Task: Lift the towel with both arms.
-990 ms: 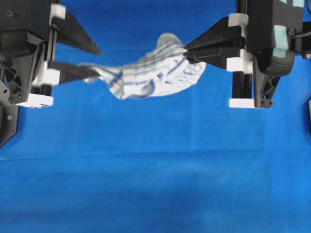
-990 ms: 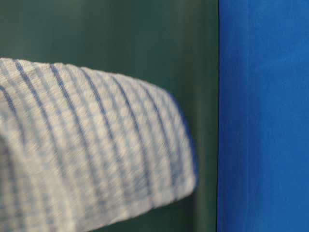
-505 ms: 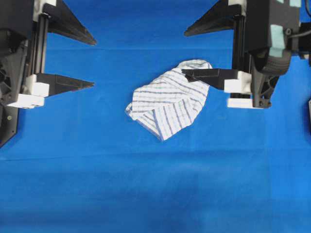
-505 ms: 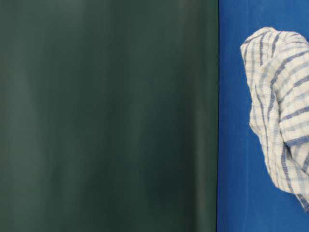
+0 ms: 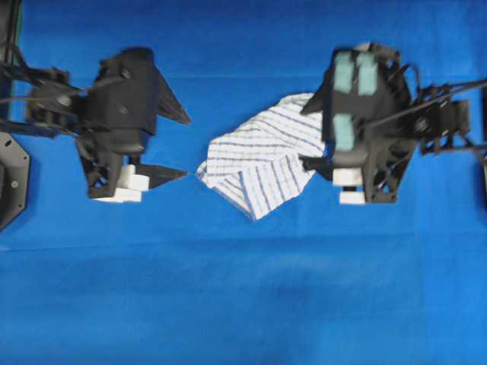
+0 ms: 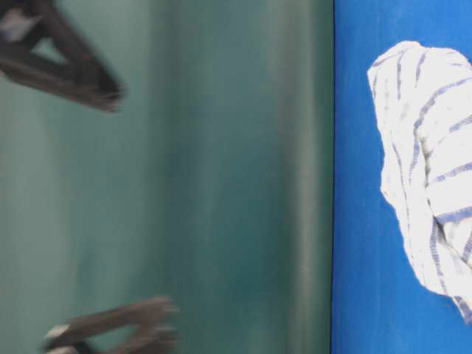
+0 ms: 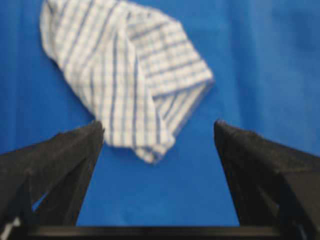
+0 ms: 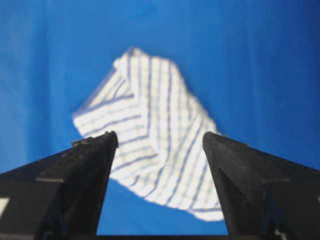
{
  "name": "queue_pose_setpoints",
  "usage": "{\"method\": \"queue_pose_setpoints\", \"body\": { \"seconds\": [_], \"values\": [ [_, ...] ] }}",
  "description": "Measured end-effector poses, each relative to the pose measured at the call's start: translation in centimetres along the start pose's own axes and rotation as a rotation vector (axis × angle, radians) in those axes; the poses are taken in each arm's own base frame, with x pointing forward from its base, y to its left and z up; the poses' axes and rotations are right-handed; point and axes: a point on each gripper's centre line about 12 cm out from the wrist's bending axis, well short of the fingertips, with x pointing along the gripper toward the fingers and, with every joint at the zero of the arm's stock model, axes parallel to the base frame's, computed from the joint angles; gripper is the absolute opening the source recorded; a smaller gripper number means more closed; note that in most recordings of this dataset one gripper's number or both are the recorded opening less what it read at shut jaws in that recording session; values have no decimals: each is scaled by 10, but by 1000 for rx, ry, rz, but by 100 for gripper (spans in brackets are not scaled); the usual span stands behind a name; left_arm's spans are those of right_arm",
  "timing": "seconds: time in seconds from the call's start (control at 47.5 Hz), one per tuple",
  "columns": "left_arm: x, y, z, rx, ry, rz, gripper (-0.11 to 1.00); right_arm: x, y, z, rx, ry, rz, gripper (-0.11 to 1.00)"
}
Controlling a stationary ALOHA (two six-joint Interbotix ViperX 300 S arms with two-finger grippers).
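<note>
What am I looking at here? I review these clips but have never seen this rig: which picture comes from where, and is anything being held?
Two black robot arms work over a blue tablecloth. The overhead view shows both: the left hand and the right hand, on either side of a crumpled checked towel. The table-level view is turned sideways and catches only the towel's edge and blurred arm parts. The other two pictures come from cameras on each wrist, looking out between the open fingers at the towel. Both hands are open, and the towel lies on the cloth; nothing is held.
</note>
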Motion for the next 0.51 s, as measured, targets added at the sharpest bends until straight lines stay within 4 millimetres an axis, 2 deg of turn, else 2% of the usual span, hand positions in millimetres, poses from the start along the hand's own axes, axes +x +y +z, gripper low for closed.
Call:
{"method": "queue_pose_setpoints", "body": {
  "seconds": [0.505],
  "values": [
    [96, -11, -74, 7, 132, -19, 86, 107, 32, -75, 2, 148, 67, 68]
  ]
}}
